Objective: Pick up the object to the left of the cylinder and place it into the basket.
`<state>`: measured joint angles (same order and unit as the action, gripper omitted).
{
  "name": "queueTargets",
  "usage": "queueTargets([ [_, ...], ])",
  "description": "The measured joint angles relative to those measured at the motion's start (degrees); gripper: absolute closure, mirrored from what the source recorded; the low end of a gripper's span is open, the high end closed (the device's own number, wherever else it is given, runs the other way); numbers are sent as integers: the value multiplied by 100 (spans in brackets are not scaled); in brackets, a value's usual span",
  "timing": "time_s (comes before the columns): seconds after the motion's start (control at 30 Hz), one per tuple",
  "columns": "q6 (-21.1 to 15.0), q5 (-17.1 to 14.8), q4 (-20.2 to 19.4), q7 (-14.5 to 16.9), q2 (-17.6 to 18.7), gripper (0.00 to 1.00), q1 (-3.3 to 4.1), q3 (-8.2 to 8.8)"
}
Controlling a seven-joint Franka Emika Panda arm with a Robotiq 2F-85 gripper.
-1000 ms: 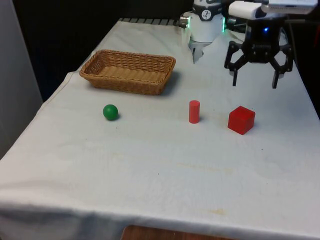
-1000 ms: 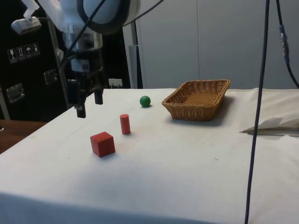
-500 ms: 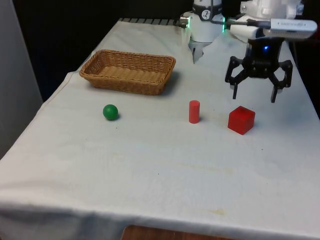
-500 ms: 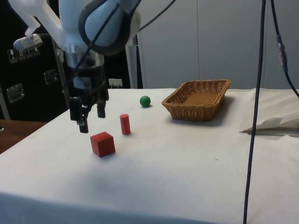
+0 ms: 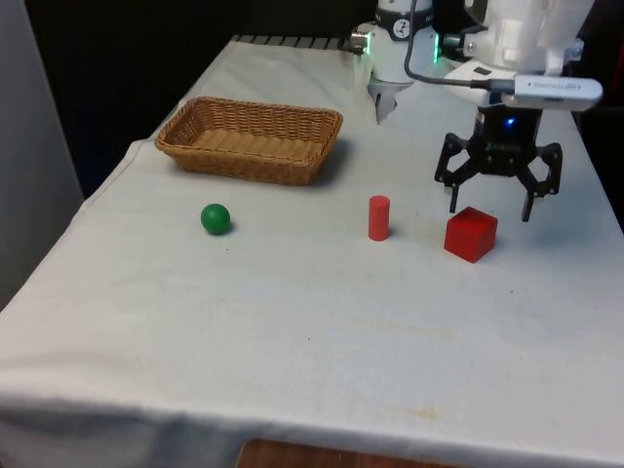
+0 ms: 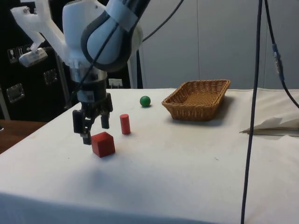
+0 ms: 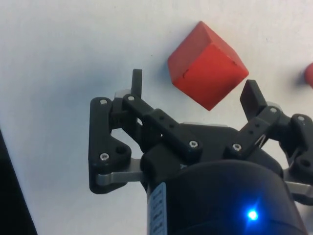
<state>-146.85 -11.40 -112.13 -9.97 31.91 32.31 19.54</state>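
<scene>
Spreading under everything, the white-clothed tabletop (image 5: 292, 322) is carrying four things, told here from largest to smallest and placed from the tool (image 5: 489, 205). Sitting well apart from the tool, toward the front view's left and farther back, is the wicker basket (image 5: 251, 137), shallow and oblong. Hanging just above the red cube (image 5: 471, 234), slightly behind it, the tool is spreading its fingers wide with nothing between them; in the wrist view the two fingertips (image 7: 137, 82) are standing to either side of the cube (image 7: 206, 64) without touching it. Resting on the cloth, the cube is turning one corner toward the front camera. Standing upright near the tool, on the front view's left of the cube, is the small red cylinder (image 5: 378, 216). Lying beyond the cylinder, well apart from the tool on the front view's left, is the green ball (image 5: 215, 218).
</scene>
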Motion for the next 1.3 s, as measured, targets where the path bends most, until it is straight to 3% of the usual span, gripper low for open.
queueTargets([
  [0.77, -315, -80, 11, -11, 350, 0, -11, -34],
  [1.3, -332, -80, 23, -11, 401, 0, -29, -29],
])
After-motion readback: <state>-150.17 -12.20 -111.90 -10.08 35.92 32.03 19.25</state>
